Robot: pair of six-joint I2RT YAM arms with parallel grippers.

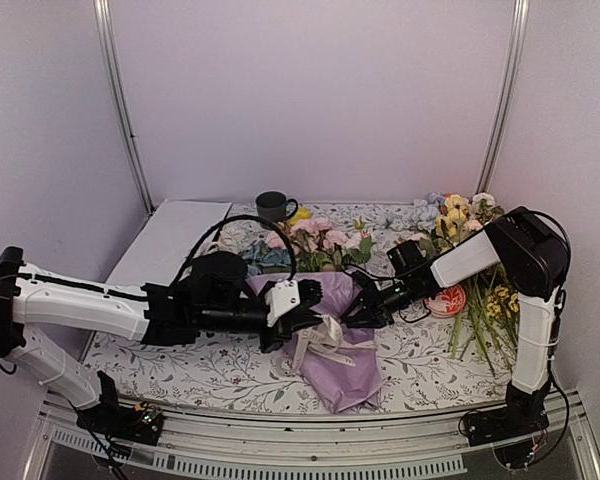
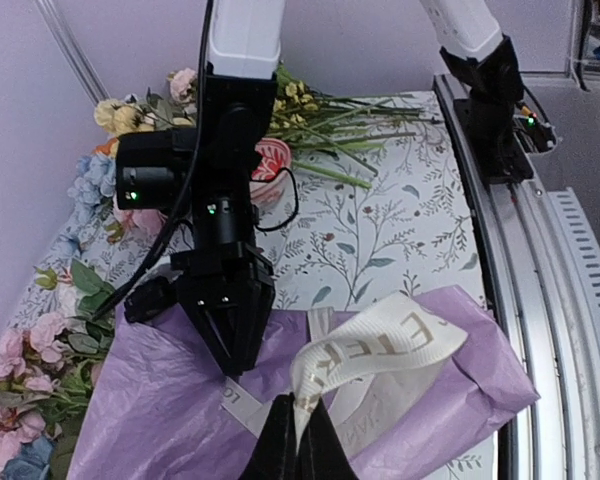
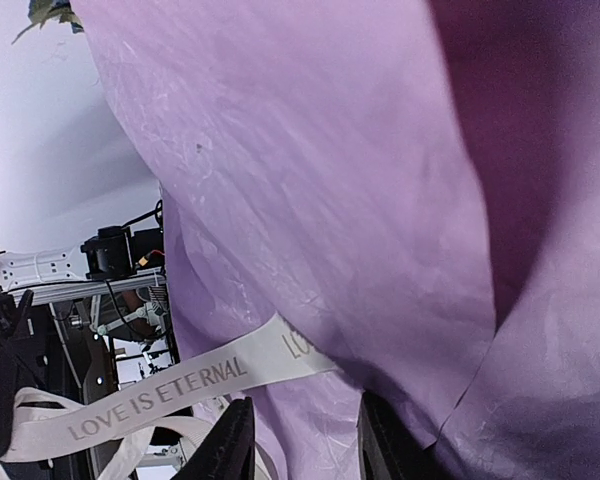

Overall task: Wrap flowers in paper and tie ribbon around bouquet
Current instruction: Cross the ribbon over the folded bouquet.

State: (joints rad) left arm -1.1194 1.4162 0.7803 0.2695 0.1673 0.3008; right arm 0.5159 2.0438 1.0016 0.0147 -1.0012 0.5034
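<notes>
The bouquet lies mid-table as a cone of lilac paper (image 1: 345, 375), its pink, blue and yellow flowers (image 1: 315, 240) at the far, wide end. The cream ribbon (image 1: 325, 335) is looped over the cone. My left gripper (image 2: 300, 440) is shut on the ribbon (image 2: 400, 335), which arcs up lettered above the paper (image 2: 430, 400). From the right, my right gripper (image 2: 232, 355) bears down on the cone's upper side. In the right wrist view its fingers (image 3: 230, 445) stand partly apart with a fold of paper (image 3: 330, 180) between them, and the ribbon (image 3: 180, 385) runs just past the tips.
A dark mug (image 1: 272, 206) stands at the back and a flat white sheet (image 1: 175, 235) at the back left. Loose long-stemmed flowers (image 1: 470, 220) and a red-and-white round thing (image 1: 447, 300) lie at the right. The metal table rail (image 2: 540, 300) runs along the near edge.
</notes>
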